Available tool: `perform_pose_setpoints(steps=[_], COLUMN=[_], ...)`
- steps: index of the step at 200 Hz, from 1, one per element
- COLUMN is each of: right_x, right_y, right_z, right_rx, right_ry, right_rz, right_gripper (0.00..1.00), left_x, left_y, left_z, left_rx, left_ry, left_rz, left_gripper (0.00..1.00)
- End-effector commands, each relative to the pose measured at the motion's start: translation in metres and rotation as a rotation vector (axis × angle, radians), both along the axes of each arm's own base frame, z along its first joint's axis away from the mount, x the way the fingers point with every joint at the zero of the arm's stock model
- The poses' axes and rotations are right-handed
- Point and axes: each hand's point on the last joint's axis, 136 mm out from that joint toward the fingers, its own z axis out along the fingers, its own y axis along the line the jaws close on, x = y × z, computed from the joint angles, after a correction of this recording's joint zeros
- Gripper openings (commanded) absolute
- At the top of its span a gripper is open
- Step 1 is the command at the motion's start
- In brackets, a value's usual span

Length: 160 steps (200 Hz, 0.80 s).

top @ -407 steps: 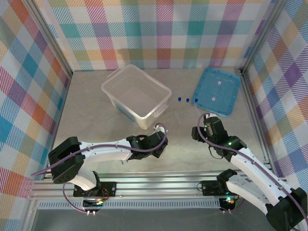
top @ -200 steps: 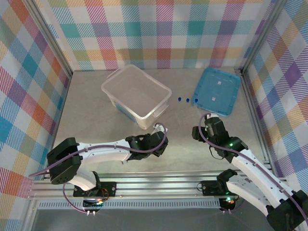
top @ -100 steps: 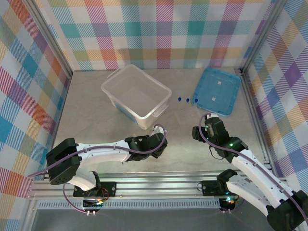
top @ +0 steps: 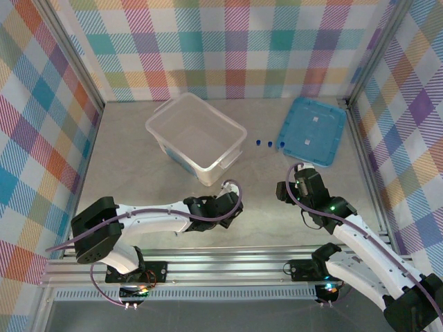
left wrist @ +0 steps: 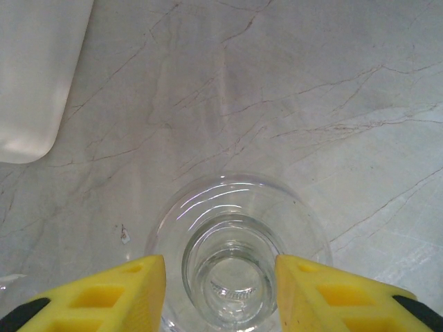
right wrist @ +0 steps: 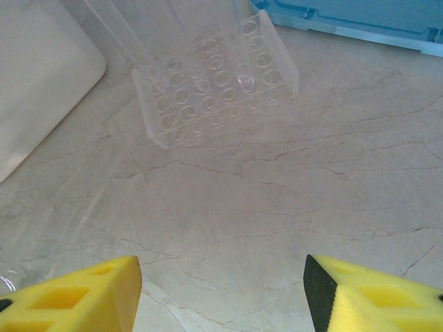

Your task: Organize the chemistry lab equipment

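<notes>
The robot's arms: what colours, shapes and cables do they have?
The left arm and the right arm have white rounded shells with black joints, and a purple cable runs along each. The left claw and the right claw have blocky yellow fingers with recessed pockets and black at their bases.

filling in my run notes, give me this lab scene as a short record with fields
left gripper: fingers either side of the glass flask neck, contact unclear
right gripper: open, nothing between fingers, above the table
glass flask: upright on the table, near a corner of the plastic box
tube rack: between plastic box and blue lid
blue-capped tubes: standing in the tube rack
</notes>
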Motion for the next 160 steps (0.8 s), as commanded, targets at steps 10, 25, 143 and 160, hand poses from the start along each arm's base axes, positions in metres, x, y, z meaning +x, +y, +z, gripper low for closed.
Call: perform_pose_setpoints(steps=[10, 25, 143, 160], right_x=[-0.002, -0.001, 0.000, 0.001], right_y=[0.001, 0.001, 0.001, 0.001], right_z=[0.007, 0.008, 0.006, 0.007], right_rx=[0.008, 0.009, 0.002, 0.002], right_ry=[-0.019, -0.023, -0.022, -0.025], right_rz=[0.010, 0.009, 0.009, 0.009], right_gripper=[0.65, 0.65, 0.65, 0.65], left_x=[0.000, 0.000, 0.003, 0.003], left_y=[-0.004, -0.005, -0.009, -0.012], left_z=[-0.001, 0.000, 0.020, 0.017], left_rx=[0.004, 0.001, -0.023, -0.020], left_ry=[-0.012, -0.018, -0.046, -0.036], left_rz=[0.000, -0.002, -0.009, -0.019], left_gripper=[0.44, 0.42, 0.32, 0.30])
